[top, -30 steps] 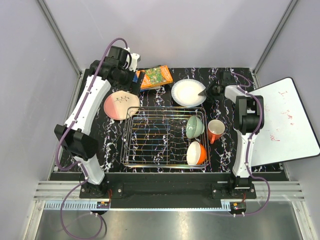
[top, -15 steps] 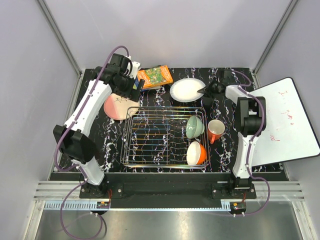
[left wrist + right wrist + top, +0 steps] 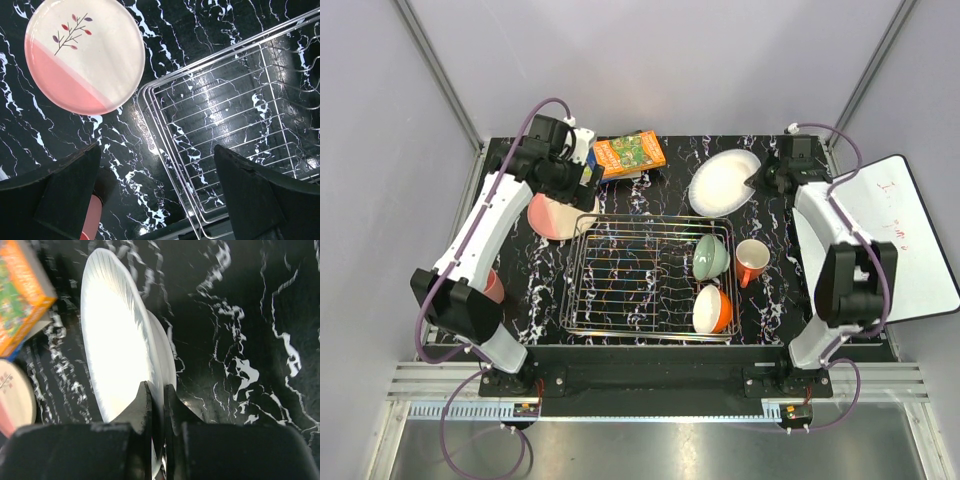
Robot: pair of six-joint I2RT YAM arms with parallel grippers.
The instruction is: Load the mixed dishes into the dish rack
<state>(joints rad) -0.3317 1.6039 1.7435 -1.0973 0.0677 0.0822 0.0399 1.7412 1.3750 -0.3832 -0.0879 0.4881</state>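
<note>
My right gripper (image 3: 756, 181) (image 3: 157, 401) is shut on the rim of the white plate (image 3: 722, 184) (image 3: 117, 350), which is tilted up off the table behind the dish rack (image 3: 645, 275) (image 3: 235, 120). The pale green bowl (image 3: 709, 255) and the orange bowl (image 3: 712, 307) stand in the rack's right end. The orange-red mug (image 3: 752, 260) sits just outside it on the right. My left gripper (image 3: 586, 183) (image 3: 157, 192) hangs open over the rack's far left corner, beside the pink-and-cream plate (image 3: 552, 215) (image 3: 85, 52). The pink cup (image 3: 493, 287) (image 3: 90, 225) peeks out by the left arm.
Colourful books (image 3: 628, 153) (image 3: 22, 295) lie at the back between the two plates. A whiteboard (image 3: 900, 240) leans over the table's right edge. Metal frame posts and grey walls close in the black marble table (image 3: 545, 290).
The right gripper closed on the white plate's rim, tilted it up and carried it rightward. The left gripper shifted slightly frontward, toward the rack's far left corner.
</note>
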